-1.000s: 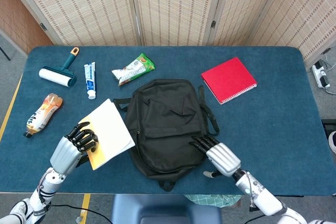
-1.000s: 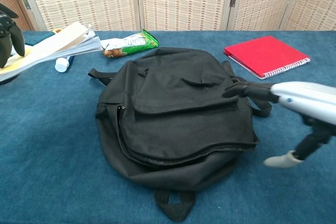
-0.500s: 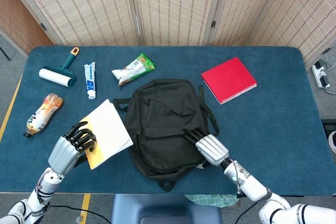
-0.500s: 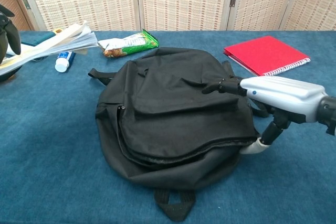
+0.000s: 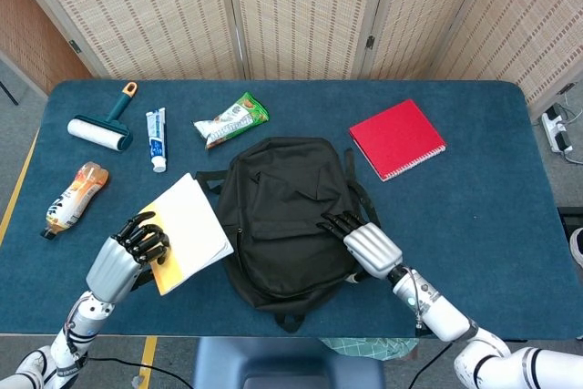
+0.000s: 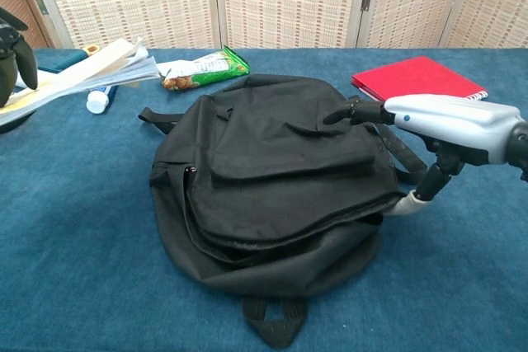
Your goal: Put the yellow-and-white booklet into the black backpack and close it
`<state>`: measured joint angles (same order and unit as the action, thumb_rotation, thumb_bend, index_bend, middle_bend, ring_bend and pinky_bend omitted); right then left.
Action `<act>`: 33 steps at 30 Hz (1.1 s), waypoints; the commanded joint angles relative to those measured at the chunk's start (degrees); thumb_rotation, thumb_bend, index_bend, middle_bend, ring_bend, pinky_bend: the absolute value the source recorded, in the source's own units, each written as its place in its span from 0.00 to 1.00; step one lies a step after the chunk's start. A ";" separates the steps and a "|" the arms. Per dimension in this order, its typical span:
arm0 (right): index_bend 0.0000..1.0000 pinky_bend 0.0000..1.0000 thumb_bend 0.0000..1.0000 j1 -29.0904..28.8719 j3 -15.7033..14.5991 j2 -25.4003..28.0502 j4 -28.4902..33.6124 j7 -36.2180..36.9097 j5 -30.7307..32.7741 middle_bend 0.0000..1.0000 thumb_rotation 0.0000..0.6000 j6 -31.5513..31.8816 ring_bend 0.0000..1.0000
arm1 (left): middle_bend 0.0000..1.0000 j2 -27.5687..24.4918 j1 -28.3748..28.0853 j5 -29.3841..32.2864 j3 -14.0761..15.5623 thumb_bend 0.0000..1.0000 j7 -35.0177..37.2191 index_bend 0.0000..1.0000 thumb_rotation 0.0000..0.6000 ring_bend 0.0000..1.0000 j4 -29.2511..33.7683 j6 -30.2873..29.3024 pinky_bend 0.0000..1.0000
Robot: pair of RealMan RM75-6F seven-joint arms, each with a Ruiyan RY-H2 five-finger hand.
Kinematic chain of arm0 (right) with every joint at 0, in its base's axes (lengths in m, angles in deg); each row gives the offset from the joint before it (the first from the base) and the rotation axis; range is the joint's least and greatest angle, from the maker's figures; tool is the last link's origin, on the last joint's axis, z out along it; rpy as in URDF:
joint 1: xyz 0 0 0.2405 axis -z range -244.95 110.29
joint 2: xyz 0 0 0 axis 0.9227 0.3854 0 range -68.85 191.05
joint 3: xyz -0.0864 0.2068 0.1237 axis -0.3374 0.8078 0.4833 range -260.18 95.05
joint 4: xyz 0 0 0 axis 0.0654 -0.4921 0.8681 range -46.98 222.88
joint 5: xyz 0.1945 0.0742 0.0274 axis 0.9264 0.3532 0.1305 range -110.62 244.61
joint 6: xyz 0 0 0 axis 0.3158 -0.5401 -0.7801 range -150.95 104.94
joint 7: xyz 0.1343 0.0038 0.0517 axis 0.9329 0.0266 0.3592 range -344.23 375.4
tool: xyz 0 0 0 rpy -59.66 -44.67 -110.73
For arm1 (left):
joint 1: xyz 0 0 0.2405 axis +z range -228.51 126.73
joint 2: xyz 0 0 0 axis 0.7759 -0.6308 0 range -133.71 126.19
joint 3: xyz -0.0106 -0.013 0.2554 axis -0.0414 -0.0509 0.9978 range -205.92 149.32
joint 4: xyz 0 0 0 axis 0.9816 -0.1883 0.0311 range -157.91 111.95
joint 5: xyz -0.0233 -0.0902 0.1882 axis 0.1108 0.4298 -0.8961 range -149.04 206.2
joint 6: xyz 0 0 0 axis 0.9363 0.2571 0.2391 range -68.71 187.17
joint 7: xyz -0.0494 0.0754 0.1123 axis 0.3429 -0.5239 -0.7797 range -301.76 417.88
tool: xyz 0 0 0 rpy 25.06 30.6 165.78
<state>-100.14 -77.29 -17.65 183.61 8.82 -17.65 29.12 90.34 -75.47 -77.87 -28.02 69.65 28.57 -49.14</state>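
We see the black backpack (image 5: pixel 290 216) lying flat near the middle of the blue bench (image 5: pixel 492 216), its carry loop pointing toward the robot and its straps spread at the far side. Our right hand (image 5: pixel 369 245) reaches in from the lower right with the forearm angled up and to the left. Its palm faces down over the backpack's right edge, and its dark fingers (image 5: pixel 335 223) stretch out flat across the fabric. In the chest view the same hand (image 6: pixel 450 125) hovers low over the bag with the thumb hanging down beside the right edge; we cannot tell whether the fingertips touch the cloth. It holds nothing and its fingers are apart.

Our left hand (image 5: pixel 127 257) sits at the lower left, forearm rising from the near edge of the bench. Its fingers curl over the near left corner of the yellow-and-white booklet (image 5: pixel 187 230), gripping it. The booklet lies just left of the backpack, its right corner close to the bag's side. From the chest view the booklet (image 6: pixel 82 76) is lifted and tilted, its pages fanning slightly, and only the dark fingertips of that hand (image 6: pixel 15 47) show at the left border.

Further back lie a lint roller (image 5: pixel 102 125), a toothpaste tube (image 5: pixel 157 137), a green snack packet (image 5: pixel 230 119), an orange bottle (image 5: pixel 75 196) and a red notebook (image 5: pixel 397 138).
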 commanded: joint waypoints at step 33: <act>0.70 0.21 0.57 -5.62 1.30 -12.30 -6.18 -7.57 4.34 0.36 1.00 0.42 0.29 | 0.59 0.72 1.10 0.56 -0.06 0.47 2.00 0.74 1.00 0.46 -1.67 -1.47 0.31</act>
<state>-105.64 -76.18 -29.77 177.60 1.18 -13.42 29.35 91.05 -74.37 -77.30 -28.08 71.63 26.87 -50.59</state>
